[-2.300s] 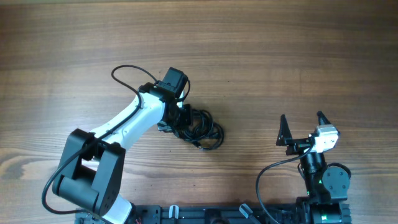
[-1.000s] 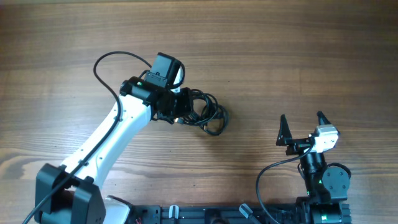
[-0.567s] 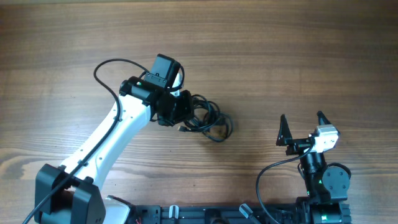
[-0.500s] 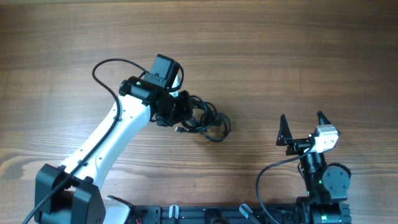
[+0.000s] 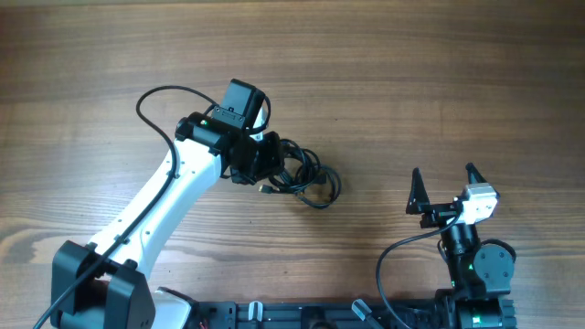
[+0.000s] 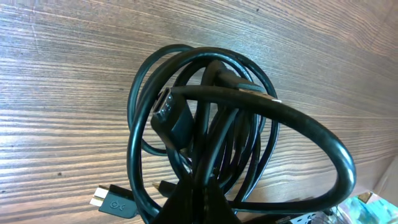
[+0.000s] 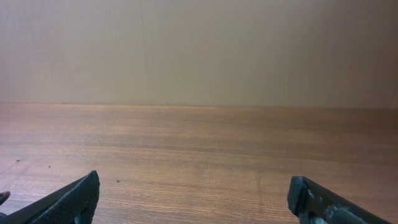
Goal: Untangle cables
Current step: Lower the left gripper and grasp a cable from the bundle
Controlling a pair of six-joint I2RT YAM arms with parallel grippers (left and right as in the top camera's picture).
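Note:
The cables are thin black cords coiled in a palm-sized knot near the middle of the wooden table. My left gripper is at the knot's left side and is shut on a bunch of its strands. In the left wrist view the cables loop above my closed fingers, with a small plug hanging above the wood at lower left and another plug inside the coil. My right gripper is open and empty at the right front, far from the knot.
The left arm's thicker black wire arcs over the table behind the arm. The wooden table stretches bare behind and to the right. The right wrist view shows only wood and a plain wall.
My left gripper took hold of the knot and carried it up, then shifted it slightly. In the last half second nothing moved. The right arm stayed still.

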